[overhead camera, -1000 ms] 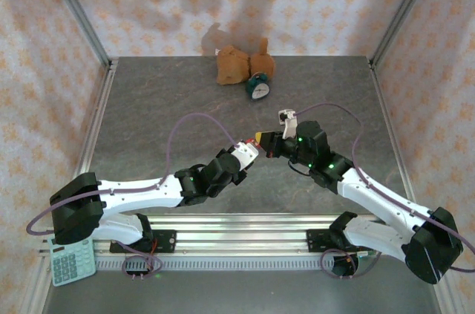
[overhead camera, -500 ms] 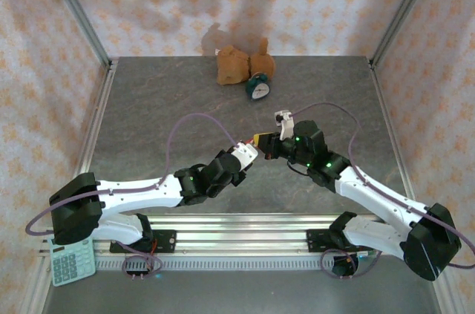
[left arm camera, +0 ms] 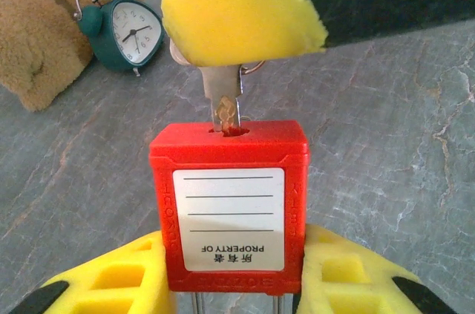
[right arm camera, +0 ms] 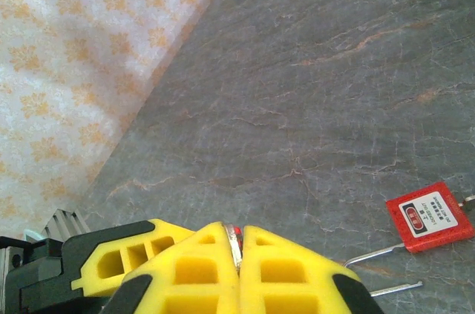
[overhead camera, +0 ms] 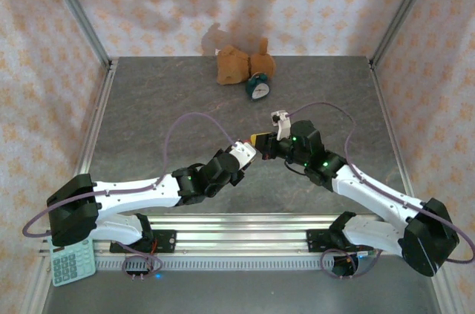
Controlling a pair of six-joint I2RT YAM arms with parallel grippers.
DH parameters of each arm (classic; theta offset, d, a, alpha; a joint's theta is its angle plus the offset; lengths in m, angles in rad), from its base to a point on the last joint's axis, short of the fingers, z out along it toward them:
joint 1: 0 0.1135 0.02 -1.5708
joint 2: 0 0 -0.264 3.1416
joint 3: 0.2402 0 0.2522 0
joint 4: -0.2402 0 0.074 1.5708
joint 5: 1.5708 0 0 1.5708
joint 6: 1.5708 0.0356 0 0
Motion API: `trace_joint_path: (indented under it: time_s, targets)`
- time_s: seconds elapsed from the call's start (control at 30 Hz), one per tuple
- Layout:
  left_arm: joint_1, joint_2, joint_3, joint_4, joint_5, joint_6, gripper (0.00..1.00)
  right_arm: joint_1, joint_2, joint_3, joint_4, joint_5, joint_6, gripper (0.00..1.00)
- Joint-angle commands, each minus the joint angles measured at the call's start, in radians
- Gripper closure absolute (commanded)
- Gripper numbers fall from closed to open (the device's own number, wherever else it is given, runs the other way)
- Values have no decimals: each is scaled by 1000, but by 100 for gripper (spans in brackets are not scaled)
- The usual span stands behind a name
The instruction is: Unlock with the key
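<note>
Partly inserted in red padlock, thin silvery-tan key, pinched by closed right claw, left claw clamping padlock body.

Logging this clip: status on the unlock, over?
Left gripper shut on red padlock. Right gripper shut on key, tip in keyhole. Second padlock lying apart on table, not blocking.

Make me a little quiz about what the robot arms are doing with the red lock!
1. True or false: the key, pinched by the right gripper, is poking into the red padlock.
2. Which one holds that padlock: A left gripper, B right gripper?
3. What colour is the alarm clock beside the teddy bear?
Key: 1 true; 2 A; 3 green.
</note>
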Motion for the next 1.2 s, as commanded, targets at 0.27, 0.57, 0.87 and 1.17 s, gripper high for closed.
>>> trace_joint_path:
  time_s: [0.27, 0.57, 0.87, 1.17]
  targets:
    - [41, -45, 95, 218, 2, -37, 82, 45, 40, -30, -89, -138, -15, 98]
    - [45, -26, 115, 216, 18, -24, 83, 56, 36, -16, -109, -144, -22, 97]
    - [45, -6, 108, 104, 17, 22, 83, 35, -72, 84, -260, 15, -39, 81]
    - [45, -27, 60, 23, 22, 3, 82, -34, -153, 178, -410, 144, -6, 68]
